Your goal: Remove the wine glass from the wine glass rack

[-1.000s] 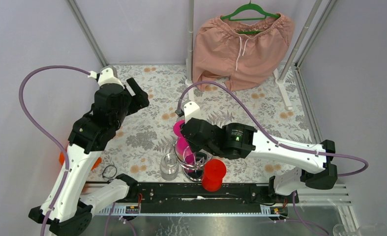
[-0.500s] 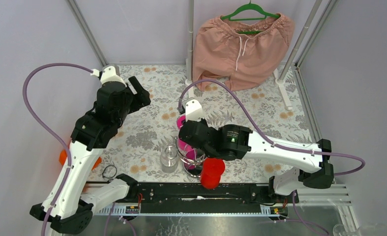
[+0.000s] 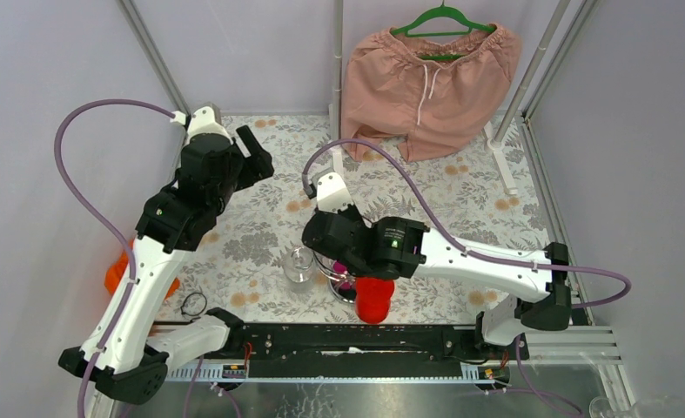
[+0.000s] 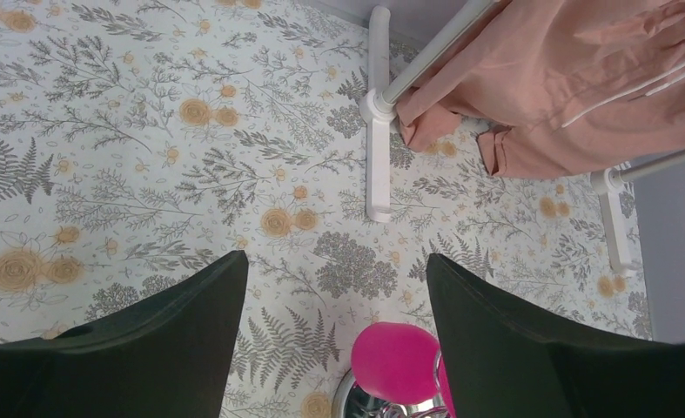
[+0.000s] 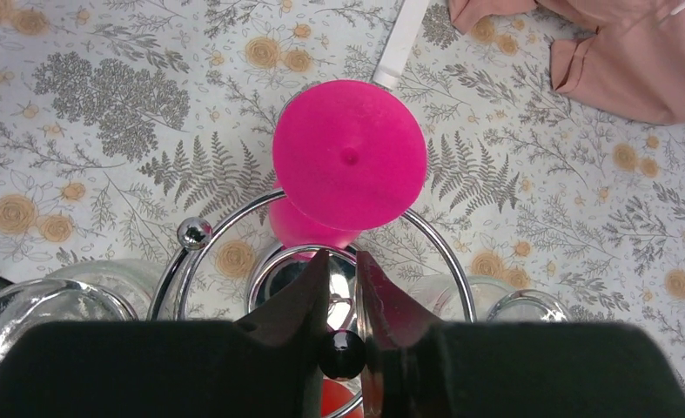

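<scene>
The chrome wine glass rack (image 3: 342, 287) stands near the table's front middle; its wire ring (image 5: 444, 252) and mirror base show in the right wrist view. A pink wine glass (image 5: 349, 155) hangs upside down from a ring, foot up; the left wrist view (image 4: 397, 361) shows it too. A red glass (image 3: 373, 299) and a clear glass (image 3: 299, 264) hang at the rack's sides. My right gripper (image 5: 342, 261) is right above the rack, its fingers closed on the dark ball knob (image 5: 345, 342) at the post's top. My left gripper (image 4: 334, 266) is open and empty, high over the back left (image 3: 256, 157).
Pink shorts on a green hanger (image 3: 427, 78) hang from a white pole stand (image 3: 336, 87) at the back, its white foot bars (image 4: 378, 122) on the floral cloth. An orange object (image 3: 117, 277) lies at the left edge. A small black ring (image 3: 193, 302) lies front left.
My right arm has moved left and back over the rack. The clear and red glasses have shifted away from the near edge. My left arm has shifted slightly towards the back right.
</scene>
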Tool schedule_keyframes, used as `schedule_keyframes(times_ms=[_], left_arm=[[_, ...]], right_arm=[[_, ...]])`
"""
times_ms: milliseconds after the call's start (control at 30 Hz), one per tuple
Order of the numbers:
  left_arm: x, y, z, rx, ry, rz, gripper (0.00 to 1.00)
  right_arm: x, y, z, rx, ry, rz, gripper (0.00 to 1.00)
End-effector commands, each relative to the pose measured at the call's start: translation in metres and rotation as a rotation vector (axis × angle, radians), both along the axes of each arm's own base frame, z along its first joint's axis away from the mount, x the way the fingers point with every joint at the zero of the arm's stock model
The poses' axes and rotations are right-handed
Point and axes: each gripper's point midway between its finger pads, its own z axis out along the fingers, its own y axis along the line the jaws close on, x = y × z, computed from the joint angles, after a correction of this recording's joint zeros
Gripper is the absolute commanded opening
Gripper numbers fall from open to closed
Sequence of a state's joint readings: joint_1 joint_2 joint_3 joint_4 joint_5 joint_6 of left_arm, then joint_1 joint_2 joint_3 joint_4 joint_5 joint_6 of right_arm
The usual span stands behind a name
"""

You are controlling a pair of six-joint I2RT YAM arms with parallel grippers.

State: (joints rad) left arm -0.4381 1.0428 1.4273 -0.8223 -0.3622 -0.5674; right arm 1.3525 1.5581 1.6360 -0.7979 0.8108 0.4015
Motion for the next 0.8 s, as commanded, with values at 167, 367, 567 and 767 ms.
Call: schedule_keyframes(times_ms=[167, 367, 567, 767], left_arm=[[0.01, -0.004, 0.028, -0.016, -0.093, -0.009, 0.87], [0.009, 0.0, 0.034, -0.008, -0.111, 0.007, 0.87], [0.012, 0.001, 0.035, -0.002, -0.116, 0.016, 0.88], [0.014, 0.0, 0.028, 0.005, -0.106, 0.013, 0.89]], right_arm=[[0.052, -0.01, 0.078, 0.194, -0.171, -0.174, 0.0], [0.074, -0.019, 0.084, 0.203, -0.184, -0.205, 0.0], [0.093, -0.02, 0.088, 0.197, -0.19, -0.209, 0.0], [0.116, -0.019, 0.09, 0.207, -0.19, -0.216, 0.0]])
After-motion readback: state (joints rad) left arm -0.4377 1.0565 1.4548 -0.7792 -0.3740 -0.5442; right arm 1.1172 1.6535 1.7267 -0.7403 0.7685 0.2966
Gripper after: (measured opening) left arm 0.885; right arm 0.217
